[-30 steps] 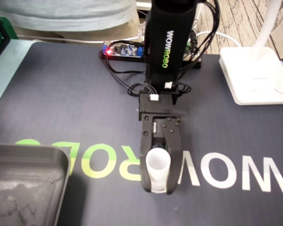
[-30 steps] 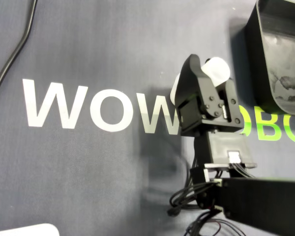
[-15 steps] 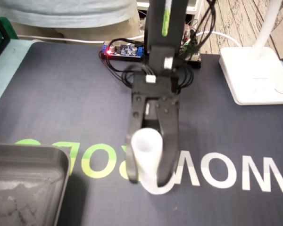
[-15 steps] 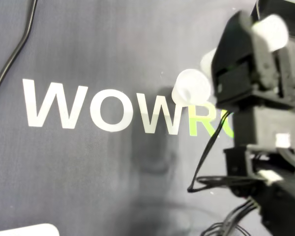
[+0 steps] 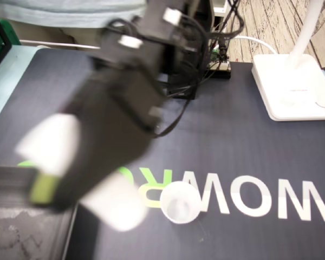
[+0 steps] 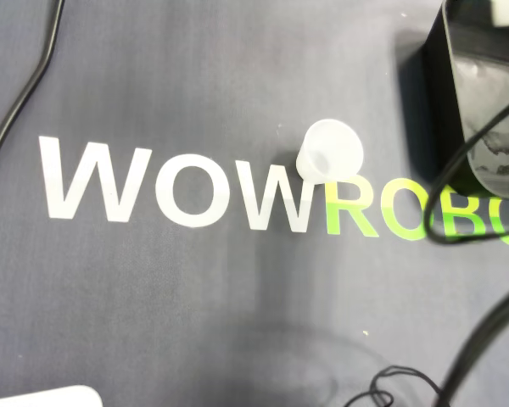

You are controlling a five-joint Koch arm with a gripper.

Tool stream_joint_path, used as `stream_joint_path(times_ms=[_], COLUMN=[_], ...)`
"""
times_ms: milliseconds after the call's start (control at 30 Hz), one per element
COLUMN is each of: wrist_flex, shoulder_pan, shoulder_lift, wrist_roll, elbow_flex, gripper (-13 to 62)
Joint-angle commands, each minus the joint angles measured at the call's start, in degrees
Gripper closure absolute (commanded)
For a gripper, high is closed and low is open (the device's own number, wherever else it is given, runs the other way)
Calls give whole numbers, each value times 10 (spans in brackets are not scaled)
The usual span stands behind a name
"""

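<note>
A translucent white cup [image 5: 180,201] stands alone on the dark mat at the white-and-green lettering, and the overhead view shows the cup [image 6: 329,151] from above. In the fixed view my gripper [image 5: 65,179] is a large motion-blurred dark shape at the left, over the edge of the grey tray [image 5: 16,227]. It appears shut on a second white cup [image 5: 49,143], which shows as white blurs on both sides of the jaw. In the overhead view only cables and a small white bit at the top right corner show.
The tray [image 6: 483,110] is at the overhead view's upper right. A white lamp base [image 5: 292,86] sits at the fixed view's back right. The arm's base and wiring [image 5: 206,49] stand at the back centre. A black cable [image 6: 25,85] runs along the mat.
The arm has lifted a white cup off the one left on the mat. It has swung fast to the left in the fixed view, reaching the tray and leaving the overhead view.
</note>
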Motion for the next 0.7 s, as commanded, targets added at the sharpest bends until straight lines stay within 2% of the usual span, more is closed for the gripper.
stream_joint_path(times_ms=[0,133,233,667], wrist_flex=[20,37,65,-20], shoulder_pan=[28,76,109,126], shoulder_lift=[-17,-83,-157,-309], wrist_roll=[87,206,424,938], elbow_flex=[-73,-152,-215,-272], gripper=[468,468,491,491])
